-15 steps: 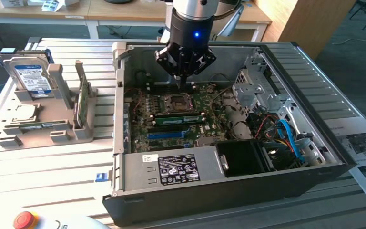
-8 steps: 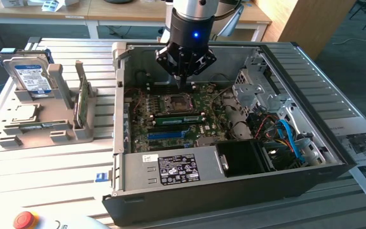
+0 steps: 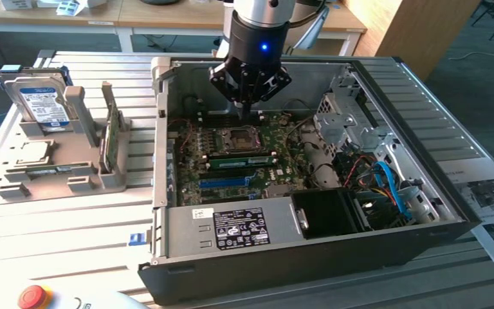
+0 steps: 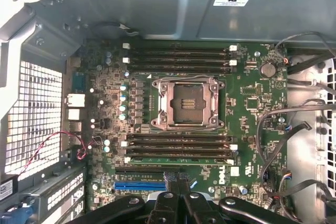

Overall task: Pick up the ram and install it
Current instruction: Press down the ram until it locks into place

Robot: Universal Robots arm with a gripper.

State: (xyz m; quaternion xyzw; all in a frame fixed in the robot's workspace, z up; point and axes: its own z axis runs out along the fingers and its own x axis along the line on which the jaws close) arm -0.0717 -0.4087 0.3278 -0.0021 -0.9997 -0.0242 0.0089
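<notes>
Arm (image 3: 262, 26): silver and black cylindrical wrist, blue indicator light. Gripper (image 3: 245, 116): black angular linkage body; narrow black fingers (image 4: 184, 187) with visible screws.

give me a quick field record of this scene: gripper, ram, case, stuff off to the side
gripper: shut, holding nothing, above the motherboard inside the open case
ram: lying seated in a slot just beside the cpu socket
blue slot: empty, nearer the power supply
computer case: side panel off, lying flat on the table
parts holder: at the exterior view's left, holding a hard drive and a green card on edge
</notes>
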